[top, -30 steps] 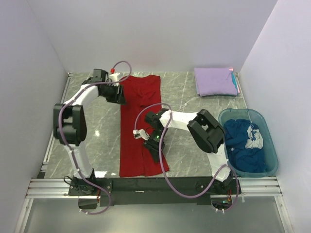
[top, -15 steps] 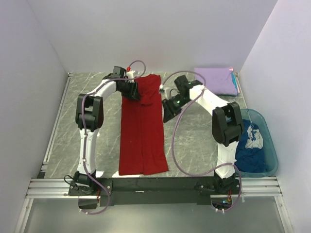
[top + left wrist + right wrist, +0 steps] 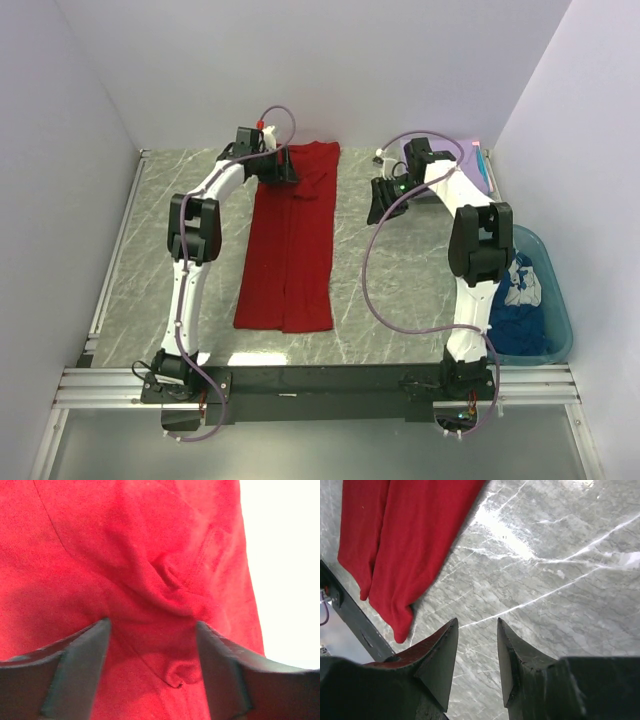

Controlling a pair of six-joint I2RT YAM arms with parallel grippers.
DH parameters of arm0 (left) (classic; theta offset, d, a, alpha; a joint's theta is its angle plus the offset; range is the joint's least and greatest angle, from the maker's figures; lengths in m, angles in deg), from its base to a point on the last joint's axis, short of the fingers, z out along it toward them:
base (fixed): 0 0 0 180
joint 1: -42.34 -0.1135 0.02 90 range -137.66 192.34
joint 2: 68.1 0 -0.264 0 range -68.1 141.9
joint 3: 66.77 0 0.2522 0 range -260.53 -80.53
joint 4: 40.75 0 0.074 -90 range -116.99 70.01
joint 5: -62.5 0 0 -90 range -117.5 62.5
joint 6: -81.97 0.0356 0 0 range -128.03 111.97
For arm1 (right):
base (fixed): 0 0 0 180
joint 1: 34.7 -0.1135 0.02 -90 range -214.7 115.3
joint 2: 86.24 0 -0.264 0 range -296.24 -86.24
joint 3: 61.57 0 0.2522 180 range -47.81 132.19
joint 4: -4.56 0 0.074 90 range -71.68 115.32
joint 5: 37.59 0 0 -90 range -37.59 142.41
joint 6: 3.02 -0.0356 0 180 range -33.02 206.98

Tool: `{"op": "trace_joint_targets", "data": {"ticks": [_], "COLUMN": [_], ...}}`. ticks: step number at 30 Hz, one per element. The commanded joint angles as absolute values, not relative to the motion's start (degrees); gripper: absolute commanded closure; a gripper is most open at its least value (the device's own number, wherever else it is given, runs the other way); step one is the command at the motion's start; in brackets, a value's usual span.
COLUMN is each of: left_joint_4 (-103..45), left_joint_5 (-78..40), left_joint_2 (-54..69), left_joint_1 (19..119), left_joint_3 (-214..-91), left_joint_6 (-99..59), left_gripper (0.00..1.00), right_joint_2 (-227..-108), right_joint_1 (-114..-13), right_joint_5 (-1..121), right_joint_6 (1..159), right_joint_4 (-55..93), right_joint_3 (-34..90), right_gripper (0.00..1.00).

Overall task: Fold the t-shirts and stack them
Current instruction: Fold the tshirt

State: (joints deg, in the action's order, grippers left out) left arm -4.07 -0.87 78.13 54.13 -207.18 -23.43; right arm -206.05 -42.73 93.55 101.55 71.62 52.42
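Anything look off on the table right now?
The red shirt lies slanted, near end leftward, and its far end is puckered between the open fingers of the left claw. Nothing else stands out.

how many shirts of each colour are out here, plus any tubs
red t-shirt: 1
lavender t-shirt: 1
dark blue t-shirt: 1
teal tub: 1
total: 4

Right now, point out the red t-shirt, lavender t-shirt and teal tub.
red t-shirt point(image 3: 287, 260), top view, middle of folded body.
lavender t-shirt point(image 3: 475, 167), top view, right part.
teal tub point(image 3: 563, 312), top view, right wall.
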Motion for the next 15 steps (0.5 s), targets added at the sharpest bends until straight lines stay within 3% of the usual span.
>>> {"op": "trace_joint_targets", "data": {"ticks": [1, 2, 3, 7, 10, 14, 15], "left_joint_4": [-14.4, -15.55, -16.52, -19.17, -24.14, -27.16, -22.12], "left_joint_5": [-1.14, -0.96, -0.87, -0.26, 5.09, 1.86, 3.16], "left_joint_2": [66.86, 64.29, 61.65, 46.38, 35.84, 24.03, 22.44], "left_joint_1": [53.85, 53.68, 53.24, 51.66, 48.67, 46.73, 46.64], "left_joint_3": [-202.89, -199.74, -197.89, -190.93, -181.13, -171.42, -171.06], "left_joint_6": [-22.02, -20.88, -18.78, -14.19, -13.39, -8.86, -4.21], "left_gripper": [0.21, 0.15, 0.01, 0.01, 0.01, 0.01, 0.01], "right_joint_2": [-200.85, -200.15, -198.4, -192.86, -187.15, -175.14, -173.36], "right_joint_1": [-44.45, -44.71, -44.98, -46.91, -49.28, -51.04, -51.13], "right_joint_5": [92.93, 92.49, 90.48, 83.01, 79.13, 77.28, 77.98], "right_joint_6": [102.36, 103.15, 103.68, 106.93, 111.57, 105.02, 103.78], "right_joint_4": [72.46, 72.55, 72.55, 70.36, 66.51, 48.33, 45.16], "right_joint_3": [54.23, 55.36, 55.98, 59.85, 61.44, 51.62, 49.33], "right_gripper": [0.55, 0.54, 0.52, 0.4, 0.17, 0.13, 0.13]}}
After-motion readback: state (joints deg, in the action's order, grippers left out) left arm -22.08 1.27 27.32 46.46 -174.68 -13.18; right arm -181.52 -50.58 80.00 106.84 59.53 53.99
